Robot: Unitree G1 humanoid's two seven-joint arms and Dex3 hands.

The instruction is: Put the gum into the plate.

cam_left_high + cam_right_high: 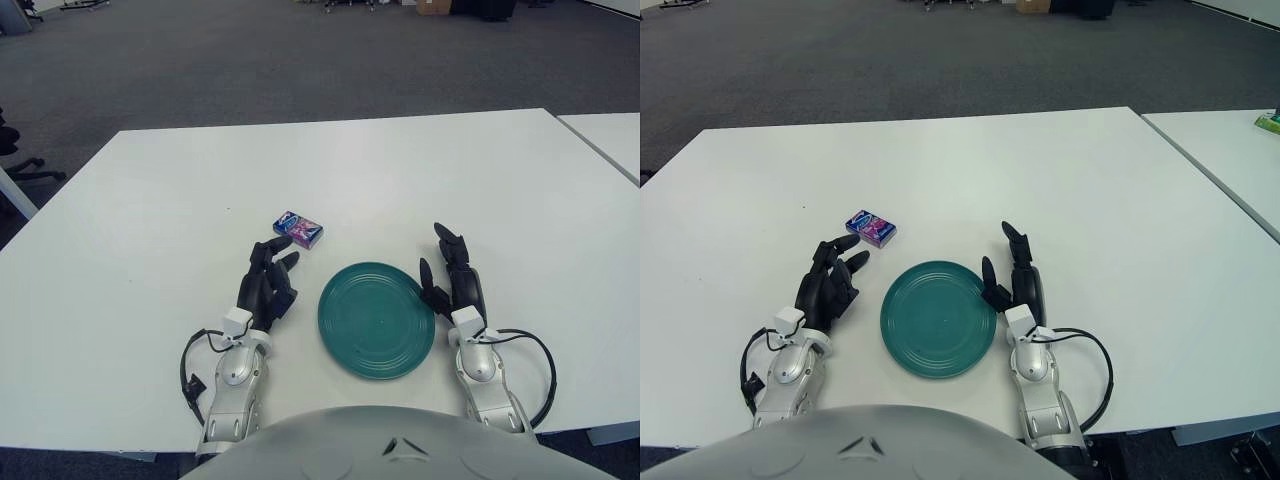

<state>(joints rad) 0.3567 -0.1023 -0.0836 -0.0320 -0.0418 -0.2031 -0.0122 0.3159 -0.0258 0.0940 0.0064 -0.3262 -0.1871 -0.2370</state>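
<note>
A big white table (pixel 330 170) fills most of the view, with grey carpet floor (pixel 250 60) seen behind it at 12 o'clock. A second white table (pixel 610 135) is butted up at roughly 2 o'clock, with a narrow gap between the two.

The teal plate (pixel 376 320) is set near the close edge, pretty much dead centre, round and ridged, with nothing in it.

The left hand (pixel 268 285) is seen at 9 o'clock of the plate, just beside the rim but apart from it. Its dark fingers are loosely extended toward 12 o'clock and nothing is gripped. The right hand (pixel 455 275) is placed at 3 o'clock of the plate, thumb right up against the rim; fingers are stretched out fairly straight and nothing is held there either.

The gum (pixel 298 229), a small blue and purple pack, is lying flat on the table at about 11 o'clock of the plate, clear of it, and just past the left hand's fingertips (pixel 290 258). Not touched by them, as far as can be seen.
</note>
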